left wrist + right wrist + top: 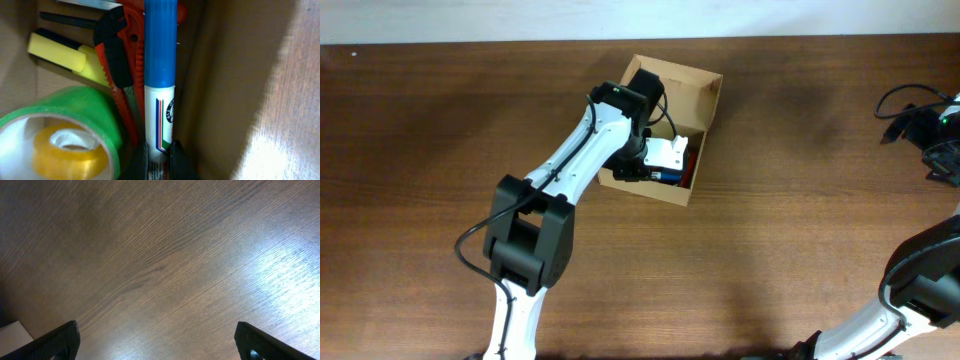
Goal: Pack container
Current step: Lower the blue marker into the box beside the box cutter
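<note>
The table point(800, 200) is dark brown wood with a clear grain. An open cardboard box point(692, 95) stands directly on it, near the far middle.

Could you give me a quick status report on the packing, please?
Left gripper shut on the blue marker, down inside the box beside cutter and tape. Right gripper open, empty, over the table. Nothing blocking.

Box point(708, 92) floor is taken up by tape rolls point(75, 102), cutter point(120, 65) and highlighter. Its opening is partly blocked from above by the left arm point(585, 145). Bare table point(800, 220) is seen all round the box.
</note>
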### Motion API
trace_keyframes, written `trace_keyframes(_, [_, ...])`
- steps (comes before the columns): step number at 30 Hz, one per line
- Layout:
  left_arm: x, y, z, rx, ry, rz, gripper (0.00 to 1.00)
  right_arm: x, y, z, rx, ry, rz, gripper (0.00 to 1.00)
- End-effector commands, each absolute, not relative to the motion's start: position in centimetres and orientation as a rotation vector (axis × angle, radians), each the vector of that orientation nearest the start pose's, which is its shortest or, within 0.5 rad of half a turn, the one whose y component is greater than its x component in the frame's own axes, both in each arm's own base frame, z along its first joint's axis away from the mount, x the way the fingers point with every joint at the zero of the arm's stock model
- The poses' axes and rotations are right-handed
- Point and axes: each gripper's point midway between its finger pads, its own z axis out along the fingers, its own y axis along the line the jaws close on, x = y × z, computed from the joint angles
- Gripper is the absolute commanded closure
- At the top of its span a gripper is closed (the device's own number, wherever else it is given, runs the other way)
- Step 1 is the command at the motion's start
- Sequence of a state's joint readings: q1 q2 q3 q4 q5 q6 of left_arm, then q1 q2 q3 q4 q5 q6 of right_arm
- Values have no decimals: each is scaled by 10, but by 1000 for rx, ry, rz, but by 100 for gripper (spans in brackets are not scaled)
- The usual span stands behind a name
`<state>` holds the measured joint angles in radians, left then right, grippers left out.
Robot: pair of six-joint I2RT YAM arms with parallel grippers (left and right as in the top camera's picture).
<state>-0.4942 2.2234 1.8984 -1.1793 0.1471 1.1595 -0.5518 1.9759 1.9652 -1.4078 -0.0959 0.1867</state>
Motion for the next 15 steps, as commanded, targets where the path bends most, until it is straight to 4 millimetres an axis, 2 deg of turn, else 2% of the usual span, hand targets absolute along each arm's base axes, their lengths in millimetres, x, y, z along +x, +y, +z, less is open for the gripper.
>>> trace_keyframes(1, [384,-238,52,-2408,-2171,229,98,356,-200,167,1072,2784,99,1])
trace_keyframes(8, [384,-238,52,-2397,-2186,228,97,356,-200,167,1072,2784,100,0])
trace_keyframes(10, [384,-238,52,-2378,-2207,229,63,356,-200,167,1072,2784,99,1])
trace_keyframes(11, [385,-239,53,-2376,-2213,228,0,356,-200,167,1072,2784,99,1])
trace_keyframes(15, [392,-248,56,-2354,-2292,215,0,356,-200,167,1072,2784,99,1])
